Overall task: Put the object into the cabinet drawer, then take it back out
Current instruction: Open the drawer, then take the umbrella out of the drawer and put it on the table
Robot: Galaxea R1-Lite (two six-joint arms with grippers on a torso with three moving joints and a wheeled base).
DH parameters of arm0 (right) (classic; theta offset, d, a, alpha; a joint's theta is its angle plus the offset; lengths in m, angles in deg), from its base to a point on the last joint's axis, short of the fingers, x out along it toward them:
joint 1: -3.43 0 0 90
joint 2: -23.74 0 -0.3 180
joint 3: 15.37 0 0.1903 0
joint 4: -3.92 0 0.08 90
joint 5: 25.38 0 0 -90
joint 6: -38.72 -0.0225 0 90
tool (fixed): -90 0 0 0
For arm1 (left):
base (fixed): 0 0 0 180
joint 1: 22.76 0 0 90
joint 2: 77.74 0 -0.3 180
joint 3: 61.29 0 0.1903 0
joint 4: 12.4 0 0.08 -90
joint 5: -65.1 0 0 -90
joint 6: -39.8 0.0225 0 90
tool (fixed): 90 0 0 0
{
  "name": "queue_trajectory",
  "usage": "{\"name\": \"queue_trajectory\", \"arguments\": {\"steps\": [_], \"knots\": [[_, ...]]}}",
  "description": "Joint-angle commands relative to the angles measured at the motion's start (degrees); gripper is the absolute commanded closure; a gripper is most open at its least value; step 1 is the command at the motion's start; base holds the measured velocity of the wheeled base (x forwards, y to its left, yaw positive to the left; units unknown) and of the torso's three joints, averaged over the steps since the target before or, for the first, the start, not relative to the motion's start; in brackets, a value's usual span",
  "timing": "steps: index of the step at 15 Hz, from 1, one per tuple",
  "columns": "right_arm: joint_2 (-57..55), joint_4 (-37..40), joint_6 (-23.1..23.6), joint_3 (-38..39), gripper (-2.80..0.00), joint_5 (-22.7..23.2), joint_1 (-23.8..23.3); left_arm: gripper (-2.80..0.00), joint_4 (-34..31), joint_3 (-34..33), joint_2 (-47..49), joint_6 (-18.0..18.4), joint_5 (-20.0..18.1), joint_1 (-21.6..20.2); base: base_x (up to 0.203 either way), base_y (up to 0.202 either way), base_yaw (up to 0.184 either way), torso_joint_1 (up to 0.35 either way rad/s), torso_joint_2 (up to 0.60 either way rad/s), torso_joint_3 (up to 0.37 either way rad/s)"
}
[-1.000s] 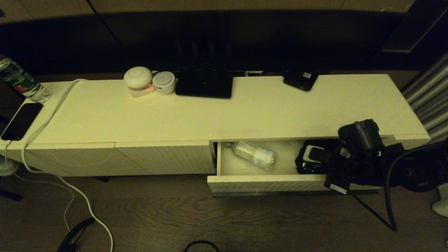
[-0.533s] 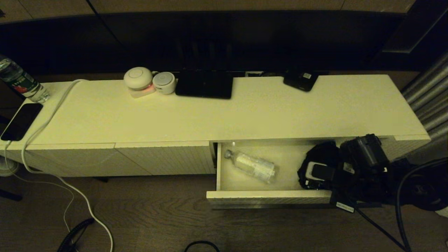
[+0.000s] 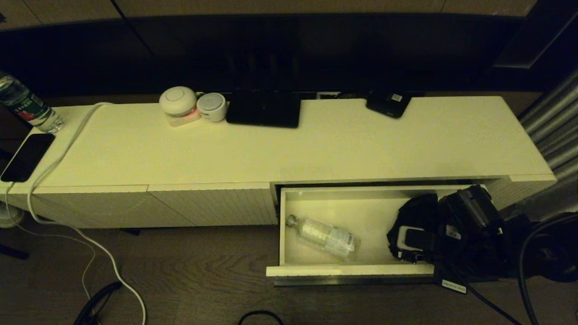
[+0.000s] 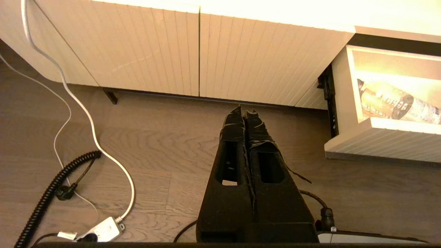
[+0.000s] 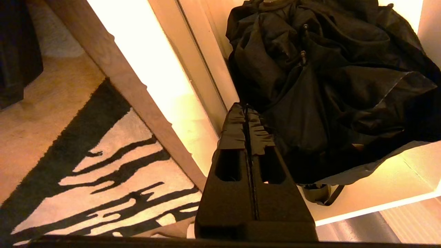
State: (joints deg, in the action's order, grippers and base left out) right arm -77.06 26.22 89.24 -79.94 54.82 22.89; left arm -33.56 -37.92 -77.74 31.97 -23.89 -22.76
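The cabinet (image 3: 271, 149) is a long cream sideboard, and its cabinet drawer (image 3: 347, 270) stands pulled far out at the right. The object, a clear plastic bottle (image 3: 326, 237), lies on its side on the drawer floor; it also shows as the bottle (image 4: 396, 103) in the left wrist view. My right arm (image 3: 472, 212) reaches over the drawer's right end. My right gripper (image 5: 245, 108) is shut and holds nothing, its tips beside a crumpled black bag (image 5: 327, 75) against the drawer wall. My left gripper (image 4: 244, 110) hangs shut and empty over the floor before the ribbed panels.
On the cabinet top stand two white round devices (image 3: 178, 100), a black tablet (image 3: 264, 108), a small black box (image 3: 388, 104), another bottle (image 3: 27, 106) and a phone (image 3: 27, 155). A white cable (image 3: 67, 149) trails to the wooden floor. A patterned rug (image 5: 86, 179) lies beside the drawer.
The drawer has slid out toward me, with my right arm moving along at its right end. More of the drawer floor and the whole bottle now show.
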Motion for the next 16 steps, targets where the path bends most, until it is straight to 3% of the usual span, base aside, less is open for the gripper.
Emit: {"name": "queue_trajectory", "arguments": {"steps": [1, 6, 11, 12, 14, 16], "knots": [[0.0, -1.0, 0.5, -0.6, 0.0, -0.1, 0.0, 0.0, 0.1, 0.0, -0.1, -0.1, 0.0, 0.0, 0.0, 0.0, 0.0, 0.0, 0.0, 0.0], [3.4, -5.7, 1.9, -5.4, 0.0, -1.6, -3.1, 0.0, 0.1, 0.0, -0.1, -0.1, 0.0, 0.0, 0.0, 0.0, 0.0, 0.0, 0.0, 0.0], [7.1, -2.9, 17.7, -10.2, 0.0, -1.8, -9.3, 0.0, 0.0, 0.0, -0.1, -0.1, 0.0, 0.0, 0.0, 0.0, 0.0, 0.0, 0.0, 0.0], [7.5, -2.6, 22.4, -10.5, -2.8, -1.2, -10.9, 0.0, 0.0, 0.0, -0.1, -0.1, 0.0, 0.0, 0.0, 0.0, 0.0, 0.0, 0.0, 0.0], [7.4, -0.6, 29.7, -11.1, -2.8, 1.3, -14.8, 0.0, 0.0, 0.0, -0.1, -0.2, 0.0, 0.0, 0.0, 0.0, 0.0, 0.0, 0.0, 0.0], [6.2, 3.9, 34.6, -12.2, -2.8, 6.6, -17.4, 0.0, 0.1, 0.0, -0.1, -0.1, 0.0, 0.0, 0.0, 0.0, 0.0, 0.0, 0.0, 0.0]]}}
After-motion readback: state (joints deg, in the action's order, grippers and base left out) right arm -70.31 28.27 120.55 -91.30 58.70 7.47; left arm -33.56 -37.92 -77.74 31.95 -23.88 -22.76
